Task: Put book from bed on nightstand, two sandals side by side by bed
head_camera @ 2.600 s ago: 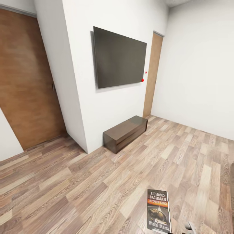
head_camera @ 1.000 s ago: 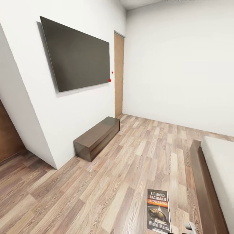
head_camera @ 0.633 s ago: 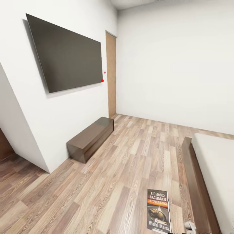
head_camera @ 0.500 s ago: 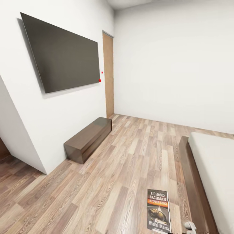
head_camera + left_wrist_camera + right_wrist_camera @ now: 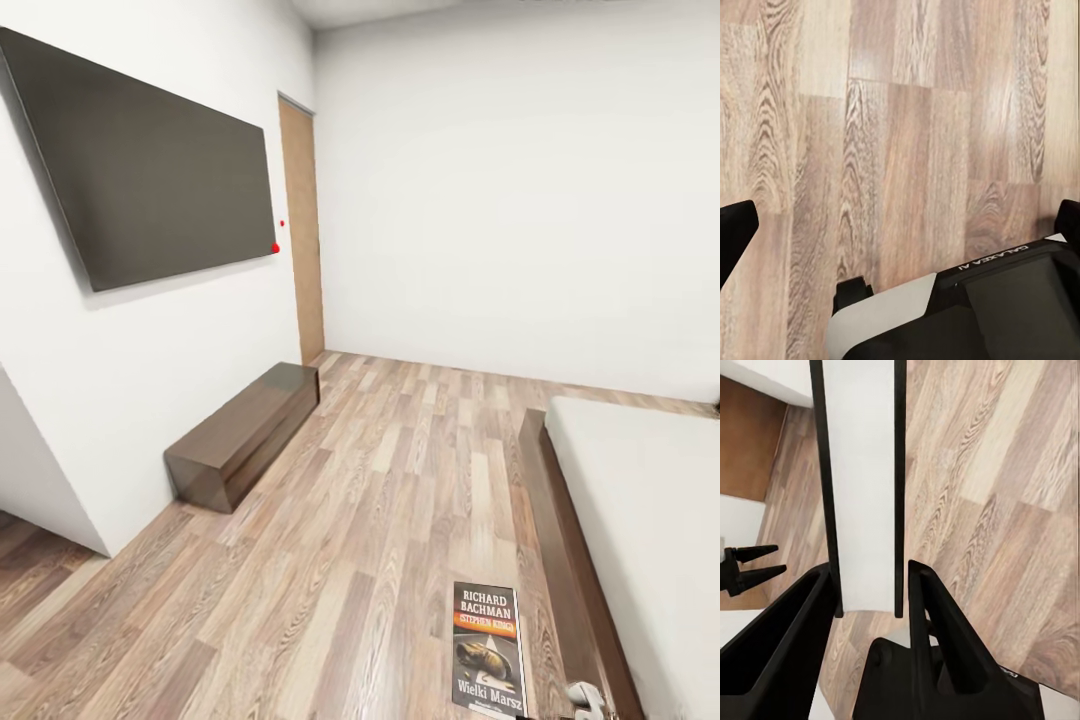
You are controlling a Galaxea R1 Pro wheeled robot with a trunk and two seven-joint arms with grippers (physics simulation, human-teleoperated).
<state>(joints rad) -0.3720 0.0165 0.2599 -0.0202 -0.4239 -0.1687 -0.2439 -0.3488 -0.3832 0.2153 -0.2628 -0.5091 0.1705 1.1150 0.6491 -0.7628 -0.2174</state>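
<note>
Our right end effector (image 5: 870, 585) stayed clamped on the book (image 5: 488, 648). As we turned, the bed (image 5: 640, 500) swung into view; no nightstand yet. Our left end effector (image 5: 900, 217) hung apart.

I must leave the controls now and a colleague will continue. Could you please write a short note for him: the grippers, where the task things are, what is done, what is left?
Right gripper: shut on the book, held upright at its lower edge, cover facing the head camera.
Left gripper: open, holding nothing, over bare wood floor.
The bed is at the right of the head view, its mattress bare. The long dark bench under the TV is not a nightstand.
Done: book lifted off the bed.
Left: find a nightstand and set the book on it; then find both sandals and place them side by side next to the bed.
</note>
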